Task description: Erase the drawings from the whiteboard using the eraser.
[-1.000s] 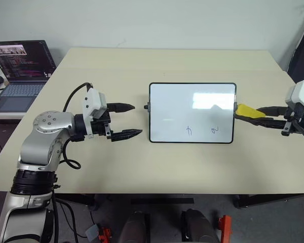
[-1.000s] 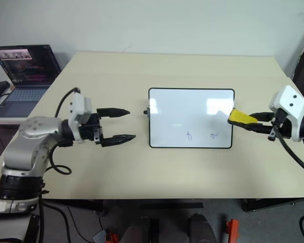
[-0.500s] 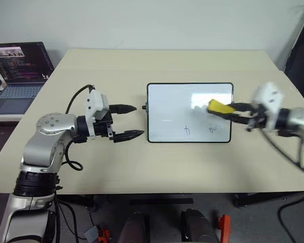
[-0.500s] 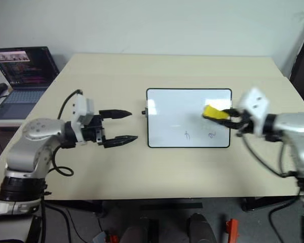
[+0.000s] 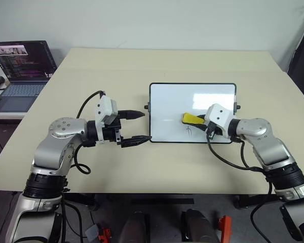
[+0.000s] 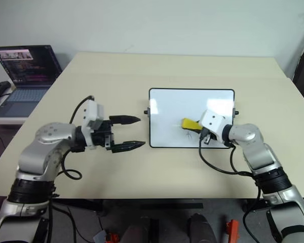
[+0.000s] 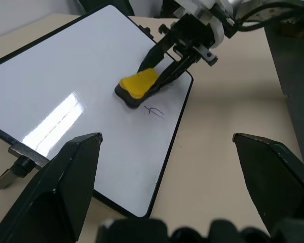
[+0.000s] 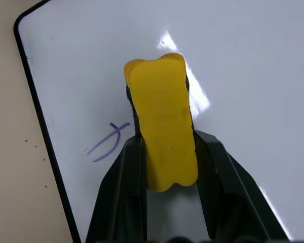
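The whiteboard [image 5: 169, 101] lies flat in the middle of the table. My right gripper [image 5: 196, 120] is shut on the yellow eraser [image 5: 191, 118], and the eraser's dark underside rests on the board's lower middle [image 7: 137, 86]. One of the drawings, a thin blue scribble [image 5: 189, 130], sits just in front of the eraser [image 8: 159, 126] and shows beside it as a scribble [image 8: 107, 143]. The right hand covers the board's lower right part. My left gripper [image 5: 147, 126] stands open by the board's left edge, nothing between its fingers.
An open laptop [image 5: 20, 71] sits on a side table at the far left. The beige table [image 5: 142, 66] stretches bare behind the board and in front of it. The board's small black knob [image 5: 146, 107] sticks out toward the left gripper.
My right gripper carried the eraser leftward and down, from beyond the board's right edge onto its lower middle. The left gripper edged slightly toward the board.
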### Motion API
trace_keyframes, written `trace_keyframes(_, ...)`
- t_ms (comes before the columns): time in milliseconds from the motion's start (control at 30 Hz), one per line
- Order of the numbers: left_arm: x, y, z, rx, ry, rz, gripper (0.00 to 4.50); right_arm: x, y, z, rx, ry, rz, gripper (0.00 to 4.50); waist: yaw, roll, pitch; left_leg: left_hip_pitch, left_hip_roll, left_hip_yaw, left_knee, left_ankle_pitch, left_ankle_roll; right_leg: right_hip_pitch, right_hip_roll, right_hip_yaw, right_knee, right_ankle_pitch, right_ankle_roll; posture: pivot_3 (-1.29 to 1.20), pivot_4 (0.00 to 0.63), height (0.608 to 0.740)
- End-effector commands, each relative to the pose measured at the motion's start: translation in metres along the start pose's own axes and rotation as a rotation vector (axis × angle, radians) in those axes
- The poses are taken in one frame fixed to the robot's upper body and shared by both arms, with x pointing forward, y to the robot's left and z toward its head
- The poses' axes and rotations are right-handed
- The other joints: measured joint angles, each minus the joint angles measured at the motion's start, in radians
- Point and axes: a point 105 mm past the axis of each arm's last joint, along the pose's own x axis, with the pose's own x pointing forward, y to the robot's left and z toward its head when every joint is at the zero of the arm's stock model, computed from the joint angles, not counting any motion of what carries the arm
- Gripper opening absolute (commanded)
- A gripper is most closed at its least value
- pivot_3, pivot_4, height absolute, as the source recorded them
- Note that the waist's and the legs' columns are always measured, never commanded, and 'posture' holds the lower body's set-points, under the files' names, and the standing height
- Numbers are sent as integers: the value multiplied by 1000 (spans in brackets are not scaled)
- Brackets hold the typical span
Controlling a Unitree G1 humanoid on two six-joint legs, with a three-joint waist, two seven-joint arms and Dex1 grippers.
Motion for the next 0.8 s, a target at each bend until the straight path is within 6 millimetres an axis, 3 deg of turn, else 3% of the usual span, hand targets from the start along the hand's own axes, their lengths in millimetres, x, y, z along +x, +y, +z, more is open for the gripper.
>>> trace_keyframes(33,-1,-3,10,36,-25,-4,4500,8,11,-18,-40,94,39,966,-2,0,0,1,0,0,0,0,0,1,0,0,0,0,0,0,150,740)
trace_keyframes(300,0,-6,4,25,-8,-1,4500,9,68,-42,-51,190,265,965,-3,-2,-2,20,1,-1,-1,0,0,20,1,-1,-1,-2,-2,0,150,740)
trace_keyframes(400,1,-7,4,22,-13,-1,4500,7,67,-50,-39,211,244,965,-3,-3,-2,24,1,0,-1,0,0,23,1,0,-1,-3,-1,0,150,740)
trace_keyframes(533,2,-5,5,22,-21,4,4500,5,48,-50,-42,208,164,964,0,-4,-3,25,1,-2,-1,0,0,25,1,-1,-1,-4,-1,0,150,740)
trace_keyframes(633,2,-4,6,23,-22,3,4500,4,32,-38,-26,161,108,964,0,-4,-3,25,1,-2,0,0,0,25,1,-1,-1,-3,-1,0,150,740)
trace_keyframes(733,1,-1,10,31,-34,6,4500,-7,20,8,58,-43,120,964,0,-4,-2,25,1,-2,0,0,0,25,1,-1,-1,-3,-1,0,150,740)
trace_keyframes(800,-1,2,15,42,-43,10,4500,-29,4,43,116,-177,124,964,0,-4,0,23,1,-2,-1,0,0,24,1,-1,-1,-3,-1,0,150,740)
